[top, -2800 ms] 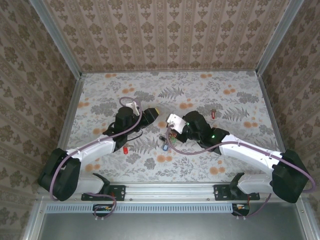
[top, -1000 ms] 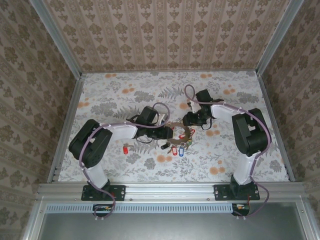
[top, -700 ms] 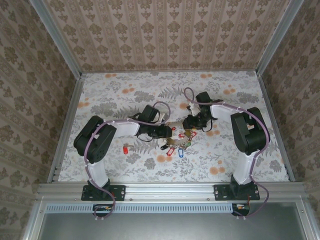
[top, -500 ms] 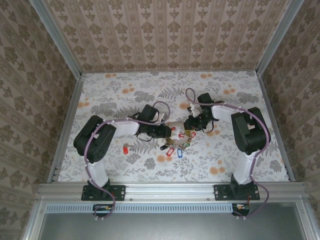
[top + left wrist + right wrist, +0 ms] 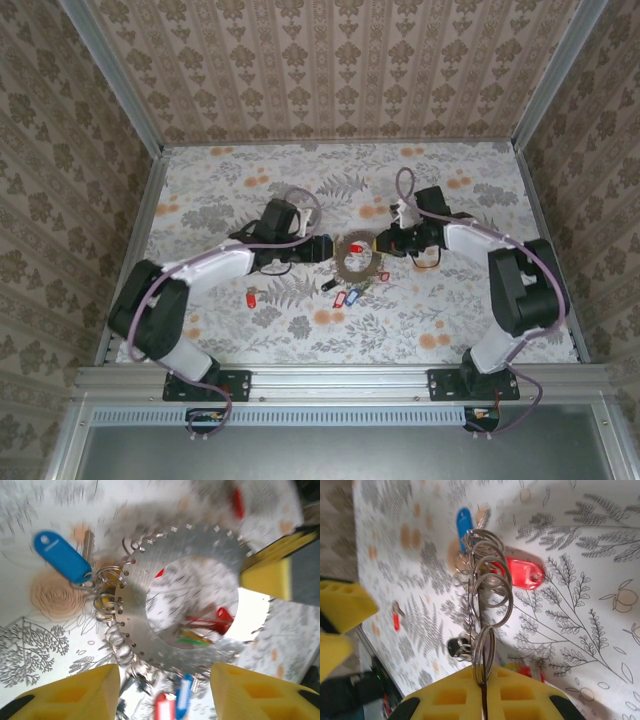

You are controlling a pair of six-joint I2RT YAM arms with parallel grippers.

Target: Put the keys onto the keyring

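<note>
The toothed grey keyring sits near the middle of the floral-patterned table. Its rim is pinched edge-on between the closed yellow fingers of the right gripper, which reaches in from the ring's right side. Small split rings are threaded through holes along the rim, and the keys cluster at the ring's near edge — a blue-tagged key and a red-tagged key among them. Facing the ring from the left, the left gripper has its jaws spread apart, the gap between its yellow fingers narrower than the ring and the tips just short of the rim — whether they touch it cannot be told. A lone red key lies on the table well apart from the ring, near the left arm.
</note>
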